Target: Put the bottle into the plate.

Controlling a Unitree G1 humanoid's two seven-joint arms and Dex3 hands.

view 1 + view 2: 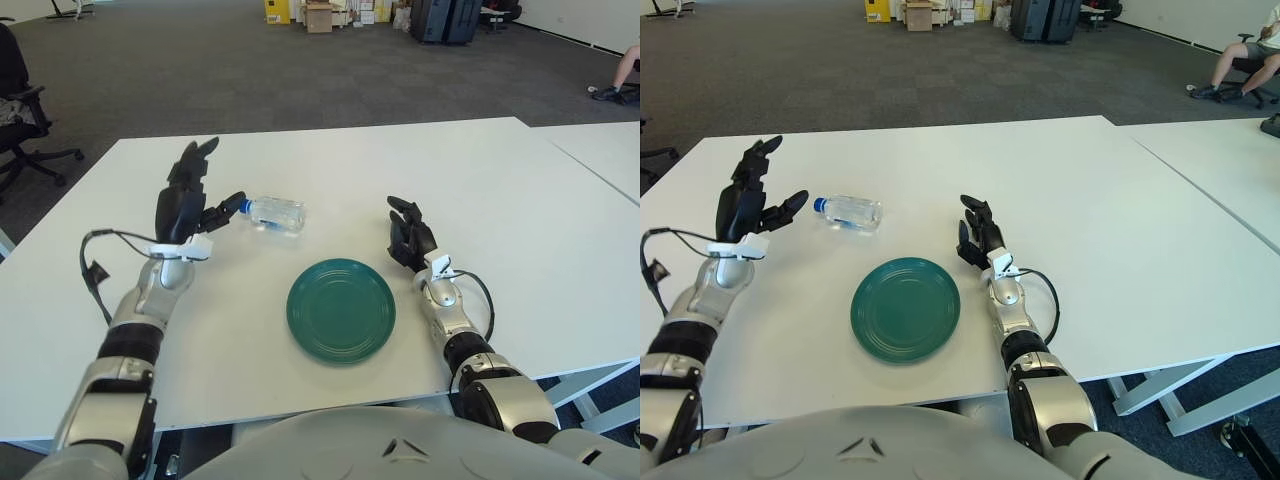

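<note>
The left hand (188, 196) is raised over the left part of the white table (520, 200), fingers spread wide and pointing up and away, holding nothing. Its thumb reaches toward the right, and in the left eye view the thumb tip shows just beside the blue cap of the bottle (272, 212); in the right eye view a narrow gap of table shows between thumb and cap, so the two are apart. The bottle is clear plastic, lying on its side on the table, cap end toward the left hand and base pointing right. It lies to the right of the left hand and slightly nearer the robot than the fingertips. A black cable (95, 262) loops out from the left forearm on its left side. The green plate (340, 309) sits flat on the table nearer the robot than the bottle and to its right, well apart from it, with nothing on it. The right hand (408, 236) shows just beside the plate on its far right side, fingers relaxed and loosely extended away from the robot, holding nothing; whether it touches the table cannot be told. Beyond the table lies grey carpet, with a black office chair (22, 110) at far left and cardboard boxes (318, 15) at the far wall.
</note>
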